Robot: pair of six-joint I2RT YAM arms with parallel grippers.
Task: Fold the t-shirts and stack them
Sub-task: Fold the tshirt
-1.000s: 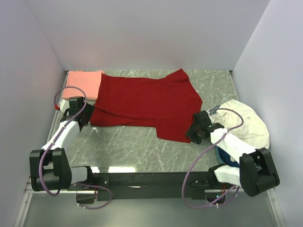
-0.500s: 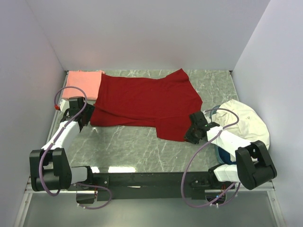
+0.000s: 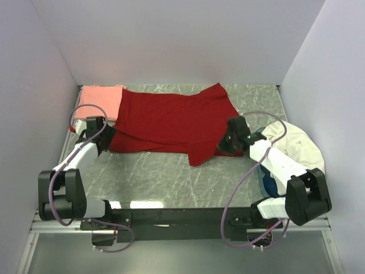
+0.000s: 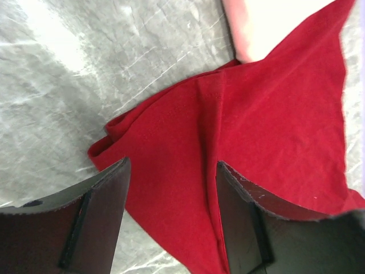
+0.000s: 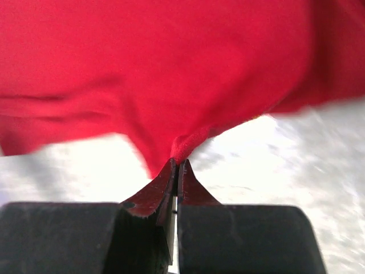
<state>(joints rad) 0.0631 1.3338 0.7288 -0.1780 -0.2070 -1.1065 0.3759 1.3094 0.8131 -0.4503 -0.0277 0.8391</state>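
Observation:
The deep red t-shirt (image 3: 171, 121) lies spread across the back half of the table. A folded salmon-pink t-shirt (image 3: 101, 101) sits at the back left corner, and the red one overlaps its edge. My right gripper (image 3: 226, 144) is shut on a pinch of the red shirt's near right edge (image 5: 188, 140); in the right wrist view the gripper's tips (image 5: 178, 162) meet on the cloth, which hangs lifted off the table. My left gripper (image 3: 106, 137) stands open over the red shirt's near left corner (image 4: 171, 142), with one finger (image 4: 97, 217) on each side of the fold.
A white cloth bundle (image 3: 299, 149) lies at the right side of the marble table (image 3: 154, 177), with something blue (image 3: 266, 184) under its near edge. White walls close in the back and both sides. The arm bases sit along the near edge.
My right gripper has closed on the red shirt's near right edge and moved back and left, pulling that edge up. My left gripper has edged slightly toward the shirt's corner and stays open.

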